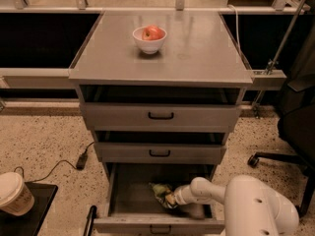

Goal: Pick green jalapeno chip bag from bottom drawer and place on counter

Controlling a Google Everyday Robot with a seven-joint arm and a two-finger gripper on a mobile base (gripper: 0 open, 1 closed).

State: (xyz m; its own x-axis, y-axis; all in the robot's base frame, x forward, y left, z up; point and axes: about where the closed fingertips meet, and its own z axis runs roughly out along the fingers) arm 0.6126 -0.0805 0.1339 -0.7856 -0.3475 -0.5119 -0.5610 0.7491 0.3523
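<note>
The bottom drawer (129, 193) is pulled open at the foot of the grey cabinet. The green jalapeno chip bag (160, 191) lies crumpled on its floor near the middle. My white arm reaches in from the lower right, and my gripper (172, 198) is at the bag's right edge, touching it. The gripper's tips are hidden against the bag. The counter (197, 53) is the flat grey cabinet top above.
A white bowl (149, 44) holding a red apple (153, 32) sits on the counter, left of centre. Two shallower drawers (160, 115) stand slightly open above. A paper cup (14, 193) on a black tray, a floor cable (59, 166) and a chair base (280, 159) flank the cabinet.
</note>
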